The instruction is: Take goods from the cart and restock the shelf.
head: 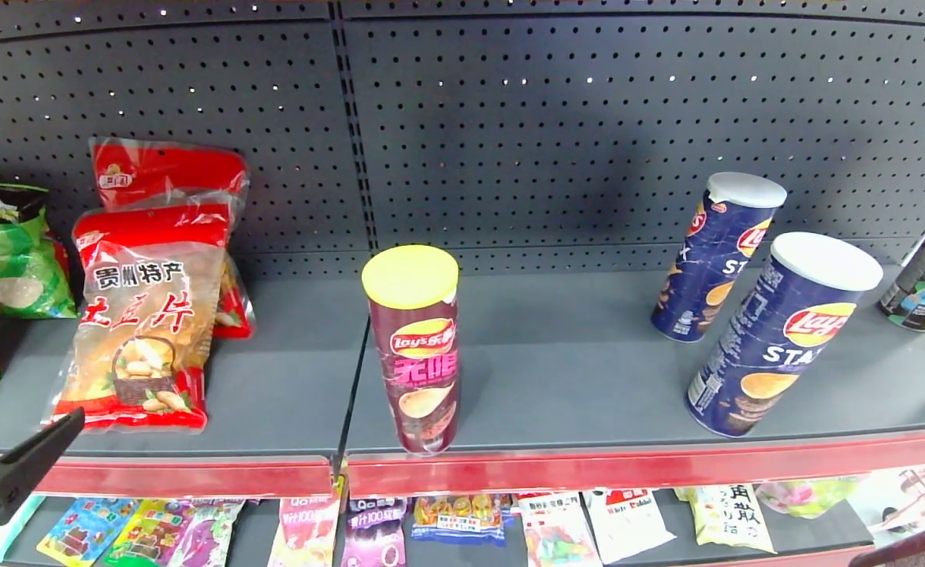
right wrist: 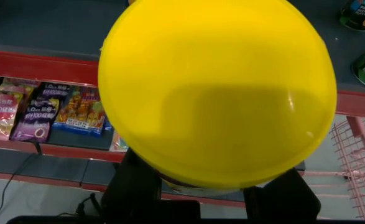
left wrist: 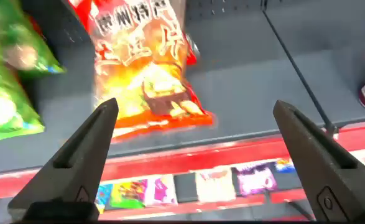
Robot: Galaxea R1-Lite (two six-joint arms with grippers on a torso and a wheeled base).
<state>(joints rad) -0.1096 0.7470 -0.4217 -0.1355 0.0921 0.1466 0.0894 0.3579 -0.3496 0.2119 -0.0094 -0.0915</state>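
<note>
Right wrist view, yellow-lidded can [right wrist: 217,93] between jaws

Grey shelf [head: 557,370], red front strip [head: 628,468], dark grey back panel [head: 557,118] dotted with holes. A maroon canister [head: 423,370] carries a yellow lid [head: 410,276] and pink lettering; two navy canisters [head: 778,339] [head: 711,260] have white lids and red-and-yellow logos. Red-and-clear bags [head: 147,315] stand beside green bags [head: 5,260]. Multicoloured packets [head: 462,520] line the tier below. The left gripper [left wrist: 194,104] is black. A second canister [right wrist: 188,183] shows a plain yellow top [right wrist: 216,87]; the cart [right wrist: 356,155] is pink wire.
</note>
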